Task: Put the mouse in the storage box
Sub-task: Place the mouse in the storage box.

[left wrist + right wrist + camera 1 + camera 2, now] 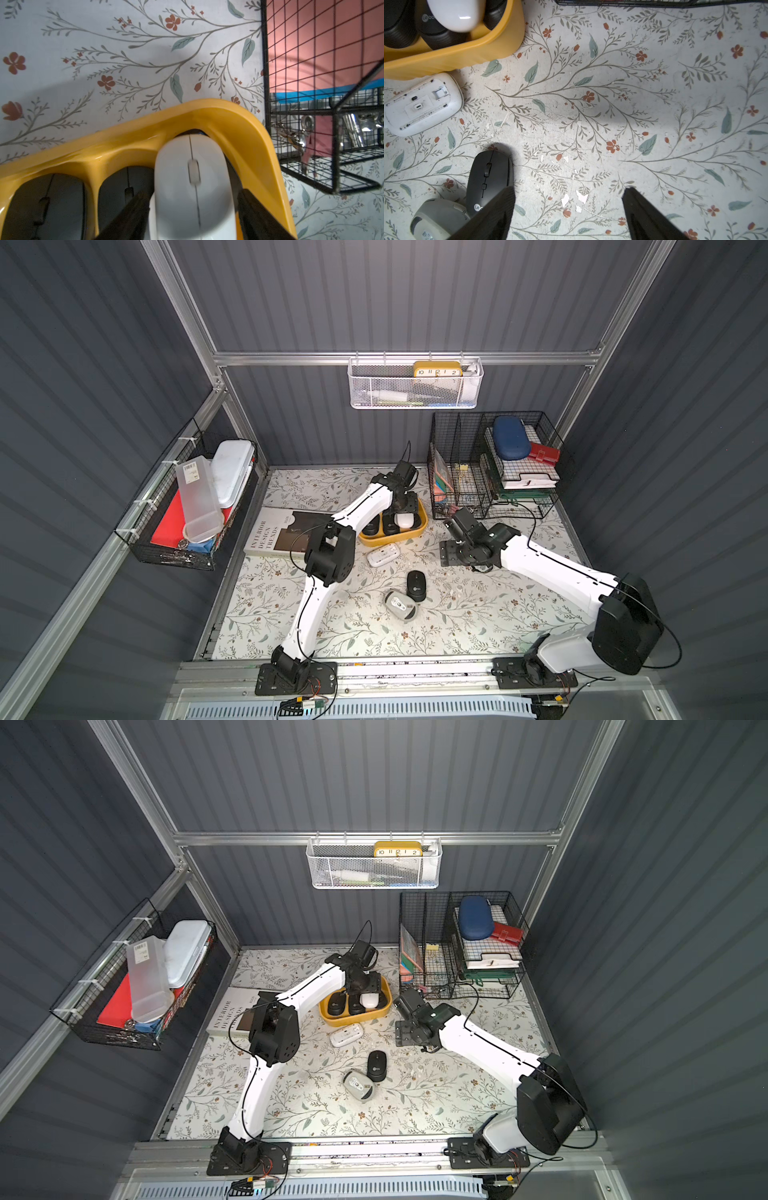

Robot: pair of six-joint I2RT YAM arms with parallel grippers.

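Readable text: the book (270, 537) cover says "INTERIOR DESIGN TRENDS", fully legible only in the top left view. The yellow clock (437, 369) in the white mesh basket (374, 393) shows numerals 10, 11, 12, 1, 2. The loose black mouse (489, 178) on the table (591, 124) has a logo starting "Le", rest covered. The stowed black mouse (431, 31) in the yellow box (467, 54) has the same "Le" start. The barcode sticker (190, 467) on the clear case (199, 506) is too small to read.

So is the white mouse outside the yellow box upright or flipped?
Flipped: the white mouse lies with its flat underside and switch facing up.
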